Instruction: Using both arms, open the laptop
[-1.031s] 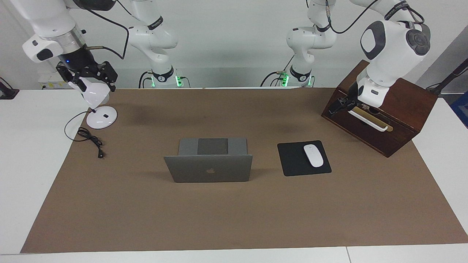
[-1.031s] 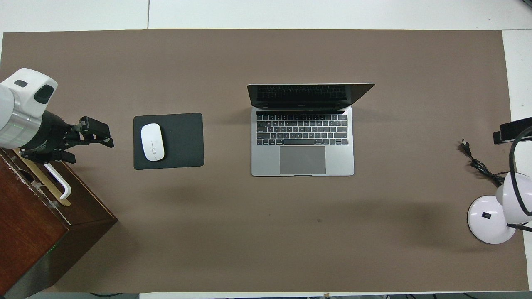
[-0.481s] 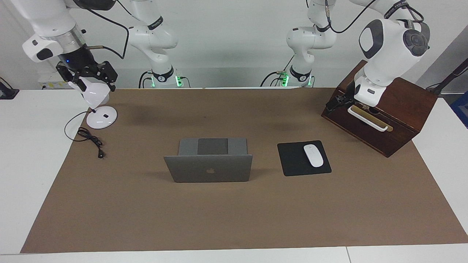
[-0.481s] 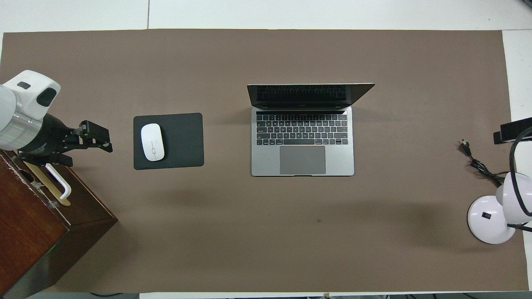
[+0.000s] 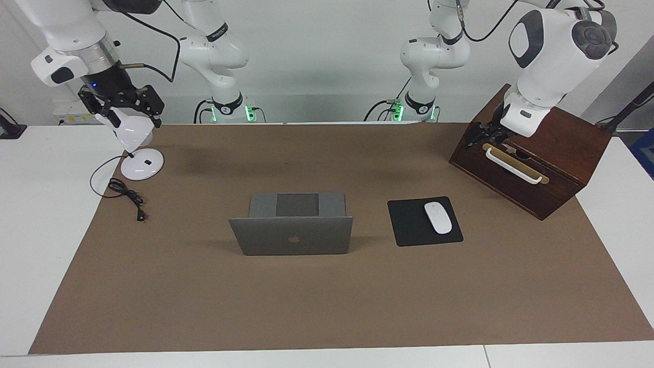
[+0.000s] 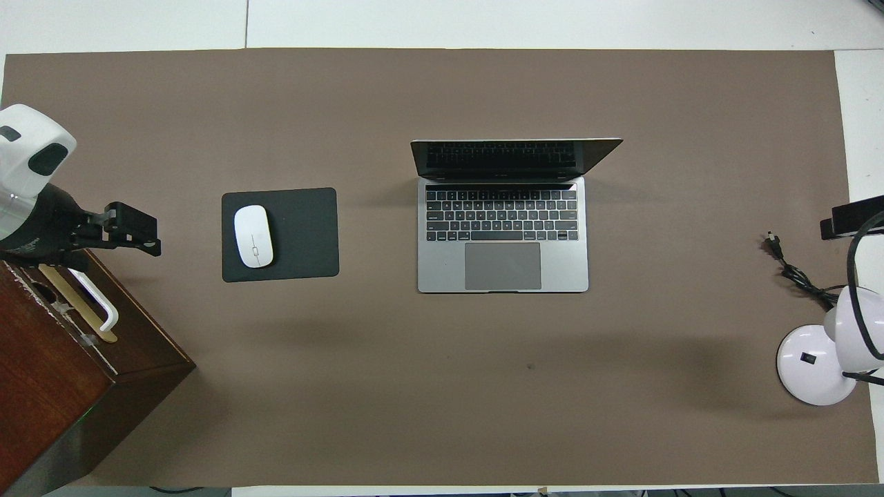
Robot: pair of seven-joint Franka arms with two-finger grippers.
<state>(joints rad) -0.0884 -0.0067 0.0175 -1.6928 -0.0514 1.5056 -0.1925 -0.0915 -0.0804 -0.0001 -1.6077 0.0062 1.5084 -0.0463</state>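
The silver-grey laptop (image 5: 293, 236) stands open in the middle of the brown mat, its lid upright with the apple logo facing away from the robots. Its dark keyboard (image 6: 502, 215) and trackpad show from above. My left gripper (image 5: 483, 134) hangs open and empty over the wooden box's edge, away from the laptop; from above it shows beside the box (image 6: 141, 231). My right gripper (image 5: 125, 110) hovers over the white lamp at the right arm's end of the table, holding nothing I can make out. Neither gripper touches the laptop.
A dark wooden box (image 5: 557, 153) with a white handle sits at the left arm's end. A black mouse pad (image 5: 406, 227) with a white mouse (image 5: 438, 217) lies between box and laptop. The white lamp (image 5: 142, 164) and its black cable (image 5: 125, 193) sit at the right arm's end.
My left gripper has risen and drawn slightly away from the laptop. The right gripper and the laptop have hardly moved.
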